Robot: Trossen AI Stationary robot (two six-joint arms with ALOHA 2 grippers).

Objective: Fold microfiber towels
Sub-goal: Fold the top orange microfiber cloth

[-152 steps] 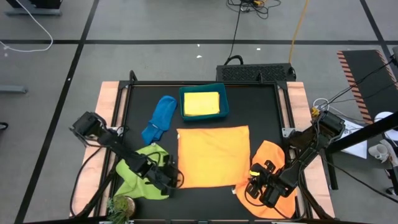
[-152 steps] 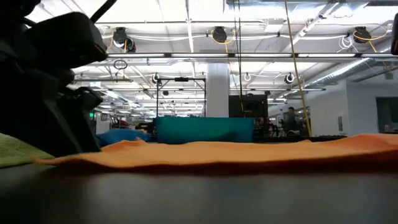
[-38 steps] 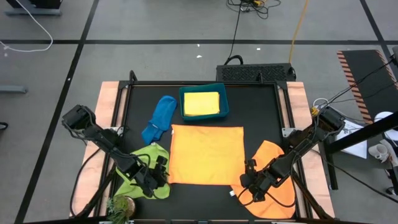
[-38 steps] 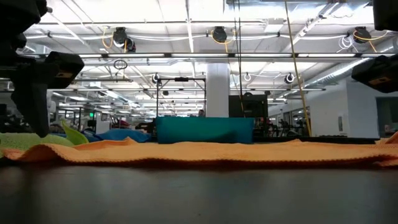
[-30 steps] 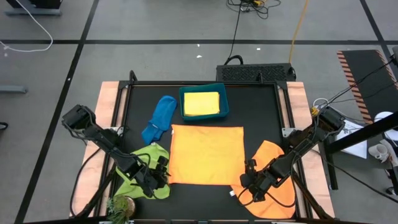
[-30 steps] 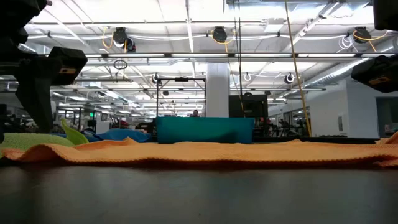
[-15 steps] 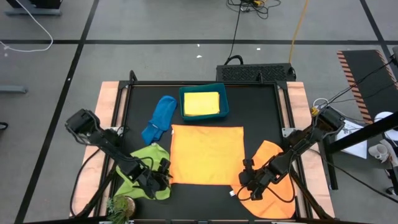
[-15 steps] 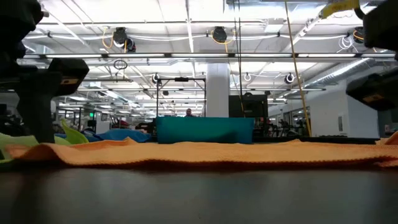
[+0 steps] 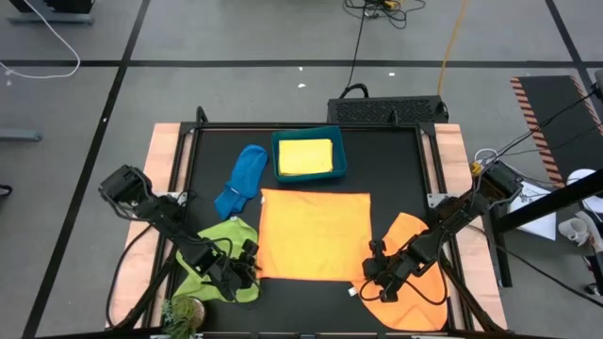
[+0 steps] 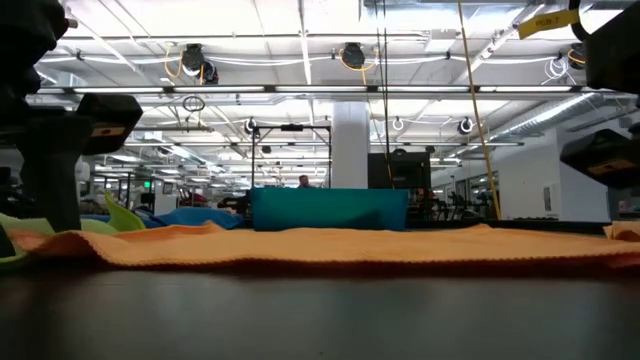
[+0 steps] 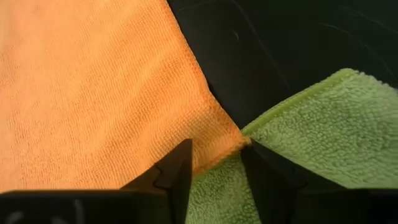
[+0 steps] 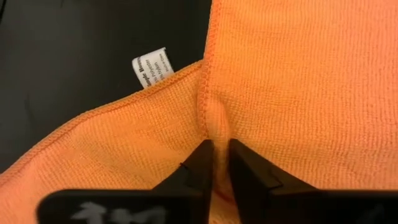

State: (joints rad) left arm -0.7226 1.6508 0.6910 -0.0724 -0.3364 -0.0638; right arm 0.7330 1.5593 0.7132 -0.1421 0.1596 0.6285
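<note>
The bench (image 9: 396, 179) is a black mat framed by pale wood edges, standing on a grey floor crossed by dark lines, with cables trailing at the top of the high view. The low view looks level across it into a big hall with white ceiling beams and lamps. The left gripper (image 9: 247, 265) sits low at centre-left of the high view, at the lower left corner of the flat orange towel (image 9: 314, 235). In the left wrist view its fingers (image 11: 177, 171) stand a little apart with that corner between them, lying over the green towel (image 11: 323, 130). The right gripper (image 9: 374, 271) is at the towel's lower right corner; its fingers (image 12: 202, 163) are nearly together, pinching an orange hem fold just beside a white label (image 12: 152, 66). Which orange towel that fold belongs to cannot be told. Counted: two orange towels, one flat at centre and one crumpled (image 9: 419, 273) at lower right; one green towel at lower left; one blue towel (image 9: 243, 179) at upper left; one yellow towel (image 9: 303, 156) inside the single teal bin (image 9: 340, 160) at upper centre.
</note>
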